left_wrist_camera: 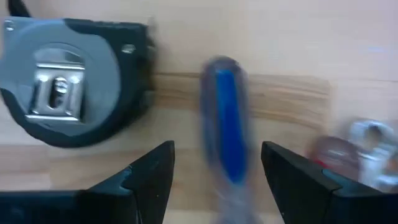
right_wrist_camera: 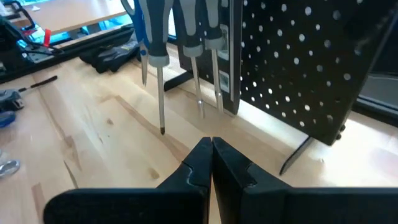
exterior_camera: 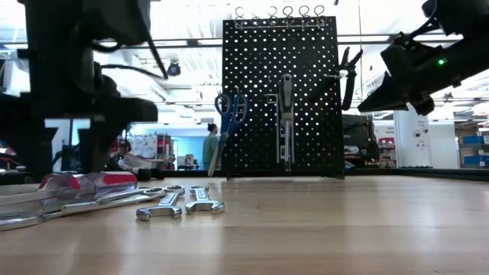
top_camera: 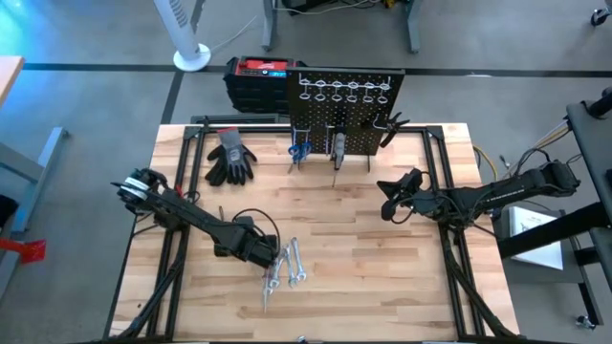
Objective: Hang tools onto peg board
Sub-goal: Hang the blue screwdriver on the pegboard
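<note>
Wrenches (exterior_camera: 179, 202), several, lie by the left gripper's (left_wrist_camera: 214, 165) parted jaws; right gripper's (right_wrist_camera: 211, 158) jaws together.

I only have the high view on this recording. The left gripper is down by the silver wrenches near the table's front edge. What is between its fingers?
Observer: The left wrist view shows the left gripper open, with a blue-handled screwdriver lying between its fingers and a gap on each side.
Operator: Is anything else close by that I'd miss from above?
Observer: A rounded grey tape measure with a metal clip lies beside that screwdriver.
Operator: And the right gripper?
Observer: The right gripper is shut with nothing in it, facing the black perforated peg board.
</note>
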